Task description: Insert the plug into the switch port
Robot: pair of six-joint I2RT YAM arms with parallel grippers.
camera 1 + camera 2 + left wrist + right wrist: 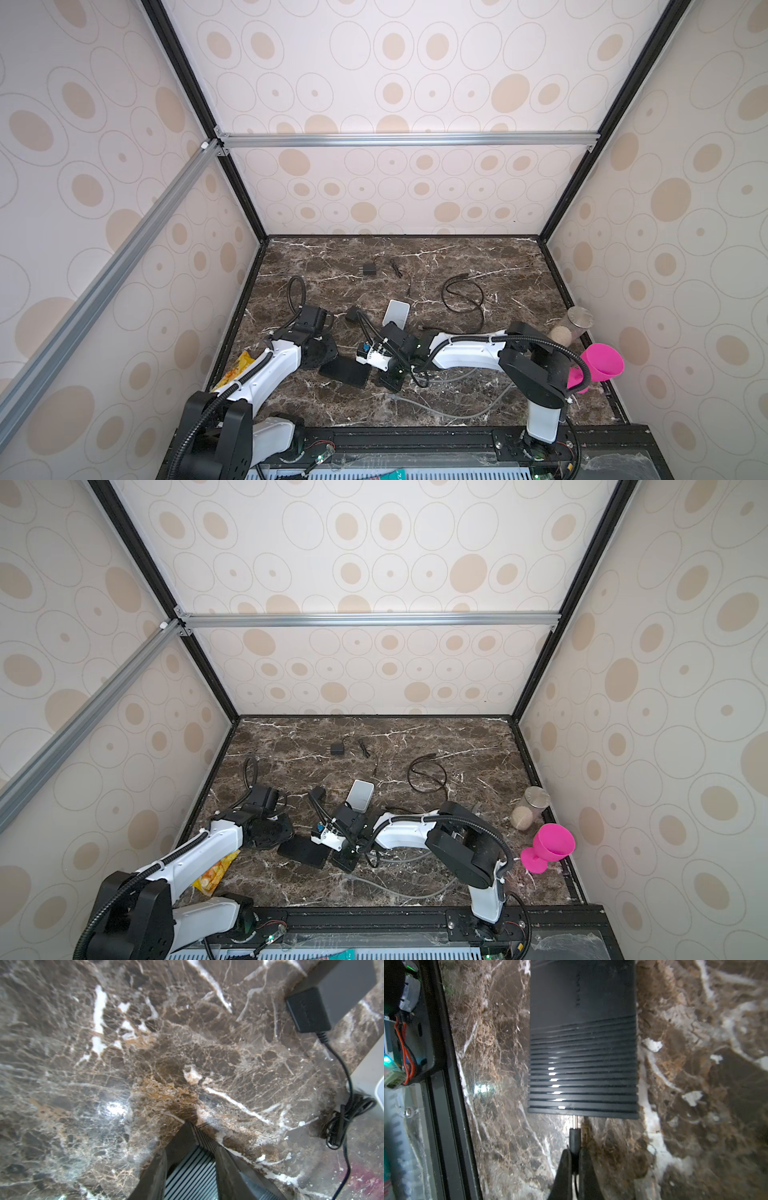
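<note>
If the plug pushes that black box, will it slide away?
Maybe a little: the switch looks like light plastic, lying flat on a smooth table. And the left pincer isn't clamping its corner, so it may not stay. The plug in the right pincer looks stiff enough to push.

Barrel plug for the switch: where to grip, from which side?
Grip the plug on its black sleeve, behind the bare metal pin, coming from the cable end in line with the pin. The sleeve is slim and round, so jaws across it leave the pin free, aimed at the switch edge. The right gripper holds it so.
</note>
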